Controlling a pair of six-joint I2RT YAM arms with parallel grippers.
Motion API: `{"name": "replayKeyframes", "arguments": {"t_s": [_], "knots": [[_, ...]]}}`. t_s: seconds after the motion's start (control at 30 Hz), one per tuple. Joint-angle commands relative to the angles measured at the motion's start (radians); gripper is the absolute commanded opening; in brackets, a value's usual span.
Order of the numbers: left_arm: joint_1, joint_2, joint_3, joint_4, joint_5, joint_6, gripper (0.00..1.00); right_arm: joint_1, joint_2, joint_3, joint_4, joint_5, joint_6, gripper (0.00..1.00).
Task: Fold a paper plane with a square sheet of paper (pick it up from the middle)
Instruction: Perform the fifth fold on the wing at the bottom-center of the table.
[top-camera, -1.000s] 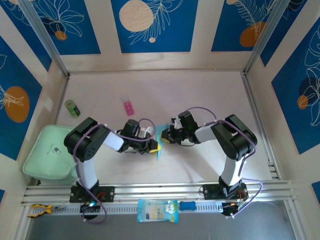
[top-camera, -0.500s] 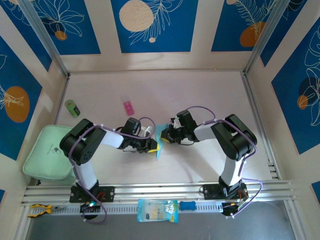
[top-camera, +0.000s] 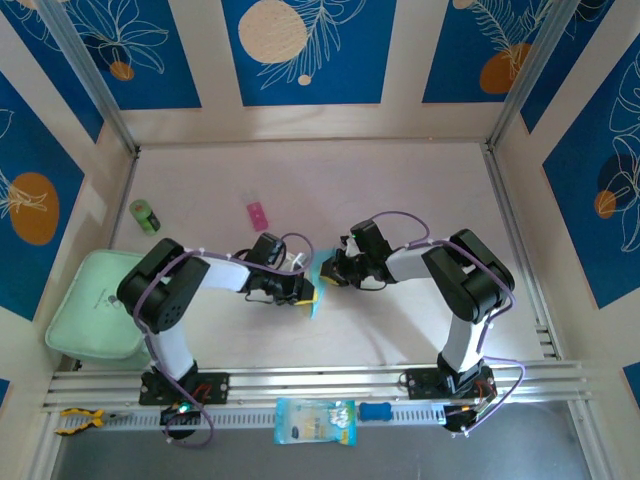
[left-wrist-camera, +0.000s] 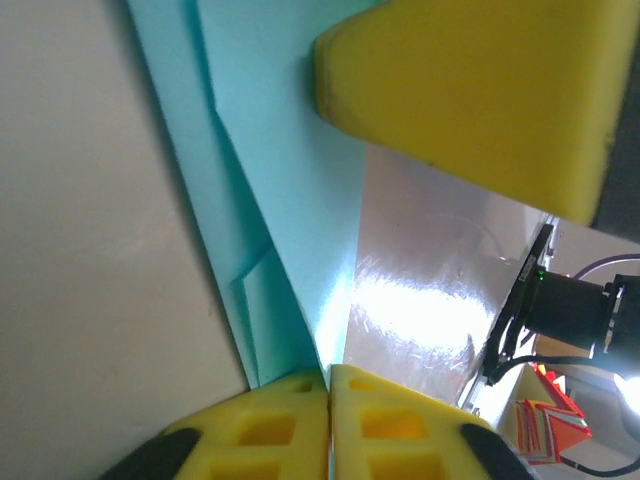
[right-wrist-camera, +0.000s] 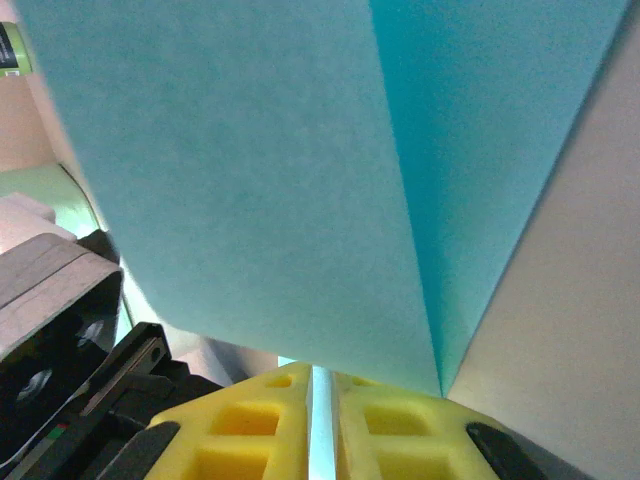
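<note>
**Cyan sheet of paper gripped from both sides**

We see the sheet near the middle of the table, between the two arms. It stands on edge, so from above it reads as a narrow cyan strip. We cannot tell whether its lower edge touches the table.

The left claw meets it from the left and the right claw from the right. Their tips are just beside each other with the paper between.

In the left wrist view, the left claw's yellow fingers are pressed together with no gap. A corner of the sheet runs down into the seam where they meet, so this claw is closed on the paper. The sheet shows folded layers here, with slanting creases and one flap lying over another. A second yellow foam block lies against the paper at the top right, and it looks like a finger of the right claw.

In the right wrist view, the right claw's fingers are closed to a hairline with a thin cyan sliver caught in it. This claw is clamped on the paper too. The sheet rises from the pads and spreads wide. One straight crease divides a paler panel on the left from a deeper cyan one on the right.

Elsewhere on the table, a small pink block lies well behind the left claw. A green cylinder sits near the left wall, and a mint-green tray is beside the left arm. A blue-and-yellow packet lies in front of the arm bases.
</note>
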Motion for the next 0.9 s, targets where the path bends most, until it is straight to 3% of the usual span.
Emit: {"name": "replayKeyframes", "arguments": {"t_s": [0.0, 0.6, 0.87], "knots": [[-0.009, -0.003, -0.03, -0.2, -0.08, 0.041, 0.13, 0.023, 0.05, -0.004, -0.11, 0.066, -0.006, 0.14], [-0.033, -0.014, -0.012, -0.285, -0.111, 0.081, 0.2, 0.022, 0.053, -0.005, -0.125, 0.081, 0.004, 0.14], [-0.037, -0.014, -0.007, -0.319, -0.139, 0.096, 0.05, 0.023, 0.056, 0.001, -0.134, 0.085, 0.006, 0.14]]}}
